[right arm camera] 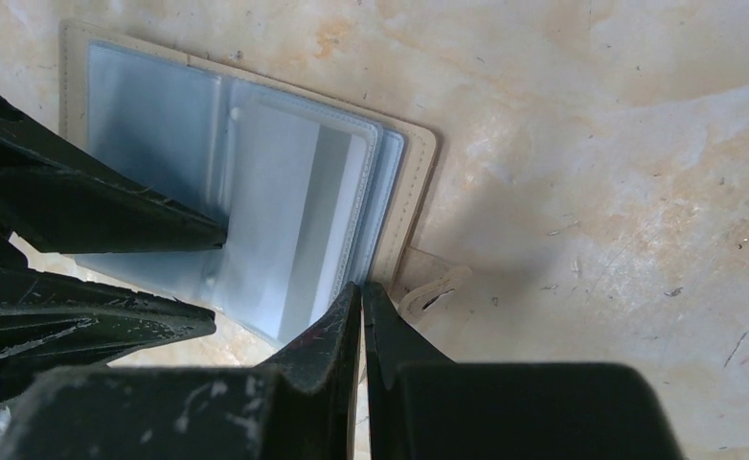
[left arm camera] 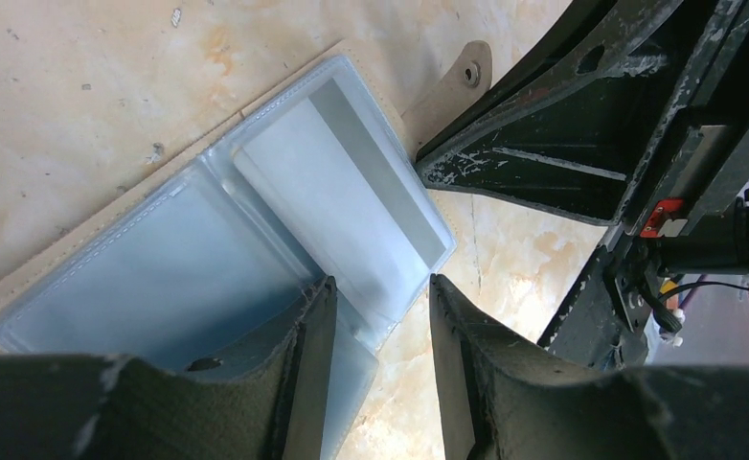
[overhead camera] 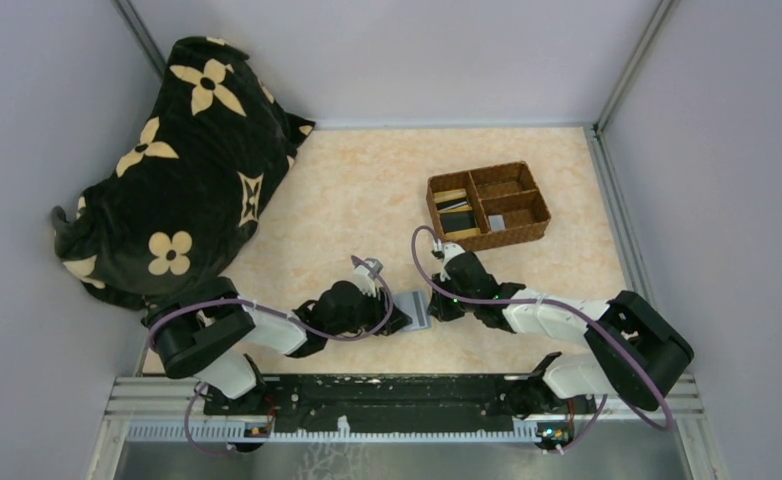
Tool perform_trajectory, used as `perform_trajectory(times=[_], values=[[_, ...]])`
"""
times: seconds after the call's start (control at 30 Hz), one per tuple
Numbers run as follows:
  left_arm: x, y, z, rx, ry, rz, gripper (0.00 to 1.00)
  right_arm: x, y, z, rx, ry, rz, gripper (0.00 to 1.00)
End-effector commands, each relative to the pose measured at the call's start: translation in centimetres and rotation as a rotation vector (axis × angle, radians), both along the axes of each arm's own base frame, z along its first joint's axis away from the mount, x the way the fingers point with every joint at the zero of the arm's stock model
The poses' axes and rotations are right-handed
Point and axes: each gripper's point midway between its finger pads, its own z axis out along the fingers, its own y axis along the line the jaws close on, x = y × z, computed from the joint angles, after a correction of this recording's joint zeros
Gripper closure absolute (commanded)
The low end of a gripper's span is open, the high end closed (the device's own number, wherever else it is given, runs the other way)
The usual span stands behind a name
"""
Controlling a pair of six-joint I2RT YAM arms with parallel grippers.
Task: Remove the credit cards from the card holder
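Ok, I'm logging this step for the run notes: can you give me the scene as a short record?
card holder: open on the table, between the hands
contents: at least one white card
left hand: open, fingers either side of a sleeve corner
right hand: fingers together at the holder's tab-side edge; grip unclear
woven tray: behind the right hand, apart

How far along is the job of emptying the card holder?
Done: some credit cards already lie in the woven tray. In hand: the card holder lies open; the left gripper is open over it, the right gripper seems to pinch its edge. Remaining: a visible sleeve still holds a white card; others unclear.
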Motion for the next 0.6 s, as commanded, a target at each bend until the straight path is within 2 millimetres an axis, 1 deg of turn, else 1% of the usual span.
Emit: perform_trajectory(times=[0.0,0.2,0.33,0.47,0.57], values=[[0.0,-1.6,1.3,-0.077,0.001,-0.034,0.52,-0.5,0.6,-0.5,0.016,0.018,0.024,0.96],[0.1,-2.2,3.0,-0.130,-0.020,-0.050,0.53,-0.7,0.7,-0.9,0.020,0.032,0.025,0.96],[0.2,-2.1,2.9,-0.112,-0.021,-0.048,0.52,-0.5,1.0,0.0,0.043,0.016,0.024,0.96],[0.0,-1.9,2.4,-0.112,-0.009,-0.046,0.52,-0.4,1.2,1.7,0.064,-0.013,0.034,0.96],[-0.3,-1.8,2.3,-0.125,0.000,-0.050,0.53,-0.5,1.3,1.9,0.067,-0.009,0.049,0.96]])
